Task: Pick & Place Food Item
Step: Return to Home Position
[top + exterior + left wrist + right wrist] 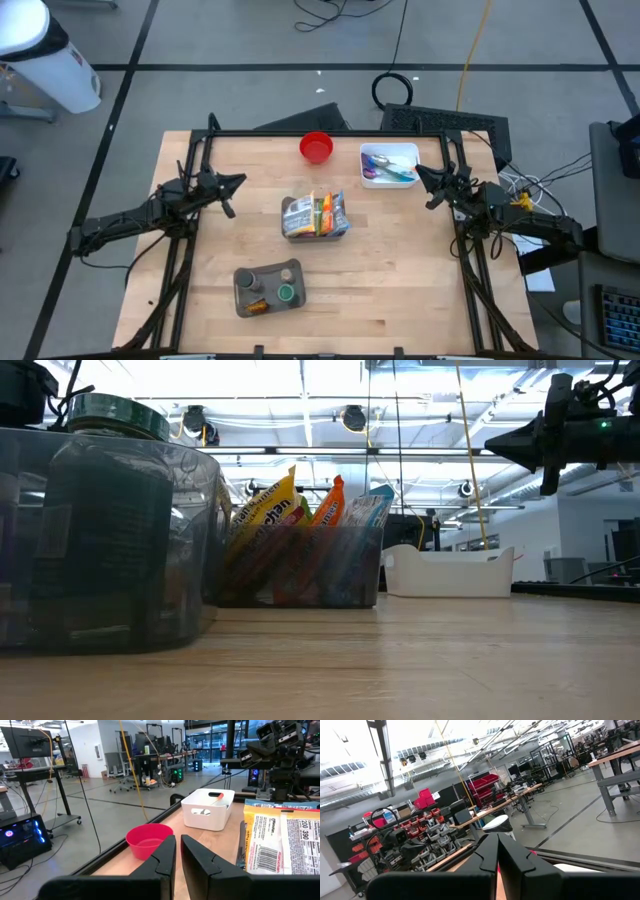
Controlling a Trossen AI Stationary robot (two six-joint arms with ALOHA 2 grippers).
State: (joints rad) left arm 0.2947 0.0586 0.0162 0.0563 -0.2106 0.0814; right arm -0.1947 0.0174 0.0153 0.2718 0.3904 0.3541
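Two bins carry the food, and neither gripper has anything in it. Your left gripper hangs over the left side of the desk, and your right gripper hangs over the right side. In each wrist view the jaws stand almost together, with a thin slit between them and nothing caught there. Read both as clenched and empty.

The relation to mind is this. The middle bin lies between the two grippers and well apart from each. Its long axis runs across the desk from one arm toward the other. Both grippers point inward at it, so drawing either arm back should take the jaws away from the food, not over it. The lower bin sits nearer the front edge, a little to the left arm's side, so that arm is the nearer one, though still well apart.

In the middle bin the packs stand on edge with their tops above the rim. The yellow noodle pack leans beside an orange one. The green-lidded bottle stands upright in the lower bin among other jars, probably three, though the overhead view is too small to count them surely. A red bowl and a white tub sit behind, near the far edge.
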